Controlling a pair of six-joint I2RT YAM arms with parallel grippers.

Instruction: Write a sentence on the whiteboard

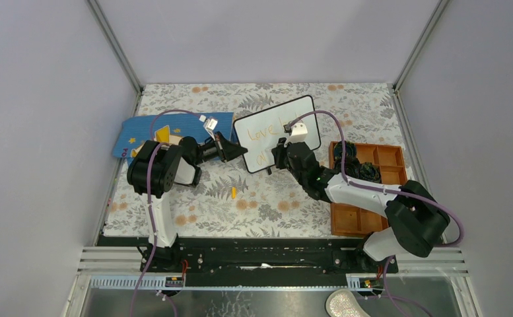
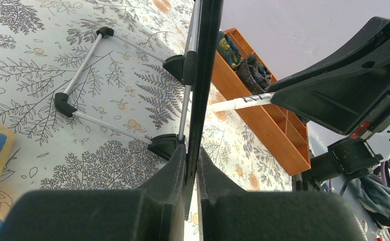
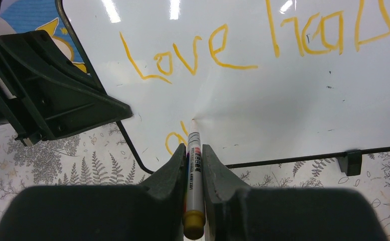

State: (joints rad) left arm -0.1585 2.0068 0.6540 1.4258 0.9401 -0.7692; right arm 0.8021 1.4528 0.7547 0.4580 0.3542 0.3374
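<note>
The whiteboard point(image 1: 301, 109) stands tilted on the floral table, with a black frame and a glossy white face point(image 3: 288, 100). The sentence point(image 3: 203, 50) is orange handwriting, reading about "Love heal" in its top line, with a looped letter point(image 3: 174, 141) starting a second line. My right gripper point(image 3: 193, 150) is shut on a white marker point(image 3: 195, 173) with a yellow end, and its tip touches the board beside that letter. My left gripper point(image 2: 192, 159) is shut on the board's edge point(image 2: 203, 70), seen edge-on, at about the middle of the board's left side.
An orange compartment tray point(image 1: 366, 218) holding dark objects lies right of the board. A blue mat point(image 1: 174, 125) lies to its left under the left arm. A small orange piece point(image 1: 233, 192) rests on the cloth. The board's silver stand legs point(image 2: 82, 65) spread behind it.
</note>
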